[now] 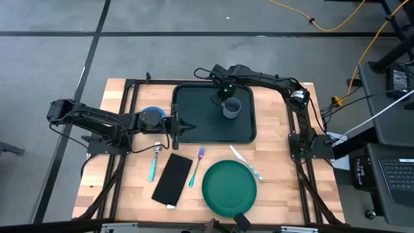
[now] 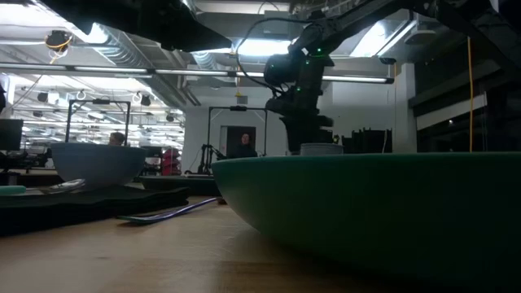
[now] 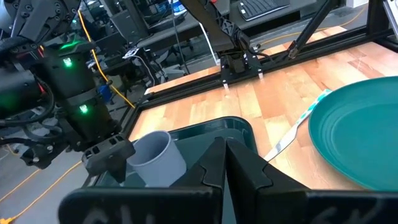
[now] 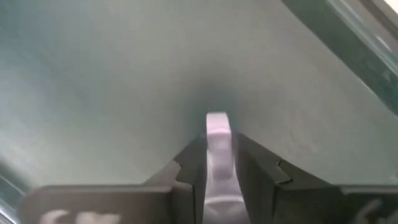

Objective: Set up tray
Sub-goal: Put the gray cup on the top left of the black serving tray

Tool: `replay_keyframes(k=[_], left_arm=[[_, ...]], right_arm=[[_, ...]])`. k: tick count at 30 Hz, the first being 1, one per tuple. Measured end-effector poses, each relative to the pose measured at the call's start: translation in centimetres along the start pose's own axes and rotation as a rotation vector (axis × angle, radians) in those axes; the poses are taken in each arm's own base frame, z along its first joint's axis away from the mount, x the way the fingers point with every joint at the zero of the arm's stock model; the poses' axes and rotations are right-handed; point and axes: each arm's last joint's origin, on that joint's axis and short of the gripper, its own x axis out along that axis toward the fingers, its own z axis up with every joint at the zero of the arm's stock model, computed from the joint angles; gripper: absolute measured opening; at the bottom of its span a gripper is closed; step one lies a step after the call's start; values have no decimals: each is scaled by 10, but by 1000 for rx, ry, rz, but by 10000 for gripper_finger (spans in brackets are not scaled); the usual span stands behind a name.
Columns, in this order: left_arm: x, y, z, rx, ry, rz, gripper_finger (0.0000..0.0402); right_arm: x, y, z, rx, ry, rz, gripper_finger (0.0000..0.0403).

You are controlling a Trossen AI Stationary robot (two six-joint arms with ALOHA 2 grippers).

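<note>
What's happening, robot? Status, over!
Left gripper shut, at left rim of large dark green plastic tray. Right gripper at grey plastic cup standing on tray. Round green plate off tray.

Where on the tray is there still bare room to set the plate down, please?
The tray is bare across its left and front parts. The grey cup and right gripper crowd its back right. The left gripper sits at its front-left rim.

cup (image 1: 231,108) stands in the tray (image 1: 194,110); plate (image 1: 229,188) lies before it.
</note>
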Motion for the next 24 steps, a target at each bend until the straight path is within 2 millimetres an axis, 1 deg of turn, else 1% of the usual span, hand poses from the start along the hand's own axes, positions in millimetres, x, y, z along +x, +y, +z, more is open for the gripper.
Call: replay_keyframes(k=[4, 8, 13, 16, 20, 24], left_arm=[[0, 0, 0, -2, 0, 0, 4], [0, 0, 0, -5, 0, 0, 5], [0, 0, 0, -5, 0, 0, 8], [0, 0, 0, -5, 0, 0, 6], [0, 0, 0, -10, 1, 0, 3], [0, 0, -2, -54, 15, -4, 2]], right_arm=[[0, 0, 1, -2, -7, 2, 85], [0, 0, -1, -59, 7, -1, 85], [0, 0, 1, -76, -12, 4, 85], [-5, 0, 0, -103, -13, 4, 85], [-25, 0, -1, -134, -59, 15, 85], [-59, 1, -8, -213, -119, 17, 85]])
